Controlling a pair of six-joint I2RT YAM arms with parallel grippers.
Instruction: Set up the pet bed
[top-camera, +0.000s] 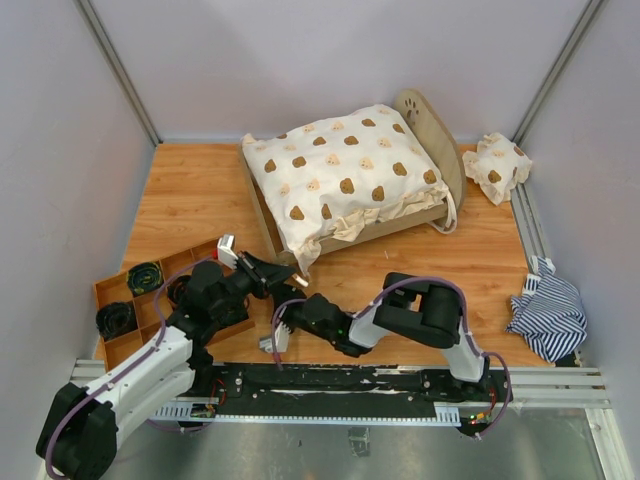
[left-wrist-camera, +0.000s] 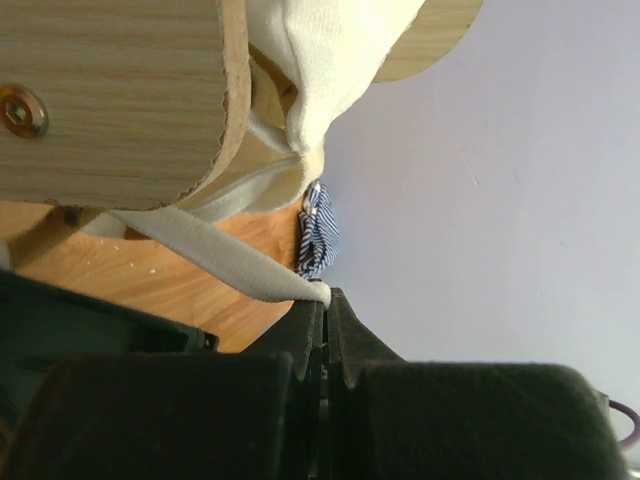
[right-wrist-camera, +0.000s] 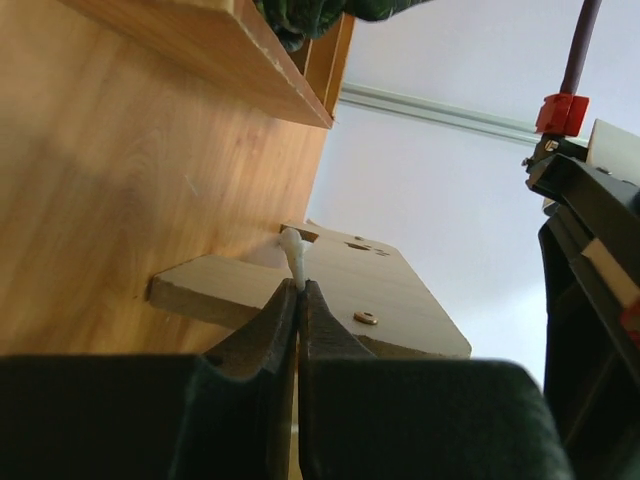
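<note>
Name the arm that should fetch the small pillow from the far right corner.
Right, probably: its base is bolted nearer the pillow. Both the right gripper and left gripper are shut on cream ties at the foot of the bed, so either must let go first.

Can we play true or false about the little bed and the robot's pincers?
The cream bear-print cover lies on the light wooden pet bed. True.
The small bear-print pillow sits on the bed. False: it lies off to the right, apart from it.
The left pincer is shut on a cream strap. True.
The right pincer is open. False: it pinches a white tie.
The blue-and-white striped cloth covers the bed. False: it's crumpled far right.
</note>
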